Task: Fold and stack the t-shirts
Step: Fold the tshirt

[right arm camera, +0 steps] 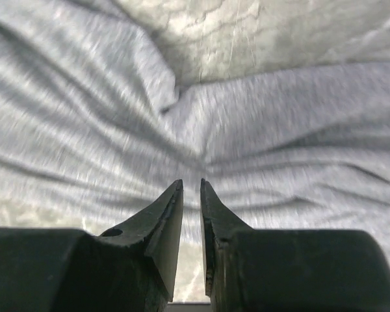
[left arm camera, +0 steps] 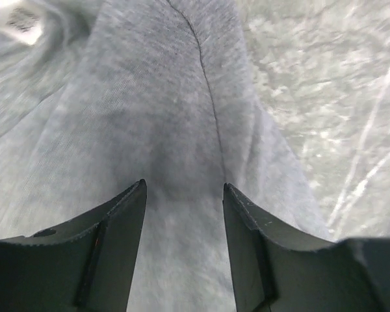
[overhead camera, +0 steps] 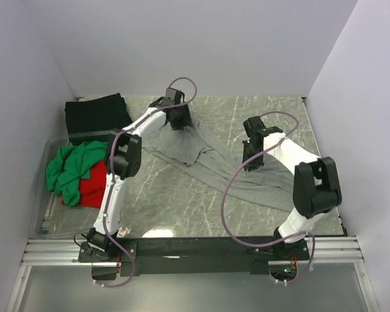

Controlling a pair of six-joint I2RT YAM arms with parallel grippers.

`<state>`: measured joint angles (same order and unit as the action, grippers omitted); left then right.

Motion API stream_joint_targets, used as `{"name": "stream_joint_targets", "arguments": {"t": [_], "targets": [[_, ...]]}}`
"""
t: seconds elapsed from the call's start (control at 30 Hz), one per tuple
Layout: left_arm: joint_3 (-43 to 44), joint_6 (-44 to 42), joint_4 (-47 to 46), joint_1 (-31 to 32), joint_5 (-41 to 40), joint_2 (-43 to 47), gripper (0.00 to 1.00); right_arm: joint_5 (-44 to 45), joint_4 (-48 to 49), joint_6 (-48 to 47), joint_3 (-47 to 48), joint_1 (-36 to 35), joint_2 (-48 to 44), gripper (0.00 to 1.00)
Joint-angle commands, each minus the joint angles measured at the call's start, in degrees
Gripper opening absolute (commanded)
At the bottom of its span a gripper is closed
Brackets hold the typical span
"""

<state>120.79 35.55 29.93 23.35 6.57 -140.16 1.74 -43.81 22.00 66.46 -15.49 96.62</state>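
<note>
Nearest, the right gripper (right arm camera: 191, 183) is over the grey t-shirt (overhead camera: 205, 159) with nearly closed jaws, likely to stretch it flat. The shirt is lying on the table (overhead camera: 182, 205), its long axis running diagonally from near right to far left. Farther back, the left gripper (left arm camera: 184, 188) is straddling a raised fold, jaws apart; grip unclear.

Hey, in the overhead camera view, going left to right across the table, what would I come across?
green t-shirt → left hand → right hand. The grey t-shirt spreads under both hands, so it has no single place.
</note>
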Motion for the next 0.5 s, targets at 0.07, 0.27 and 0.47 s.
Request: {"name": "stream_joint_targets", "arguments": {"t": [0.07, 0.27, 0.47], "targets": [[-4.1, 7.0, -0.9, 0.2, -4.6, 13.9, 0.57, -1.6, -3.5, -1.5, -1.4, 0.1, -6.7, 0.24], [-14.9, 12.3, 0.2, -0.6, 0.9, 18.1, 0.57, -6.6, -0.1, 0.3, -10.4, -0.4, -8.9, 0.24], [-19.1, 13.6, 0.6, -1.9, 4.5, 15.2, 0.57, -7.7, 4.2, 2.2, -11.7, -1.9, -5.5, 0.24]]}}
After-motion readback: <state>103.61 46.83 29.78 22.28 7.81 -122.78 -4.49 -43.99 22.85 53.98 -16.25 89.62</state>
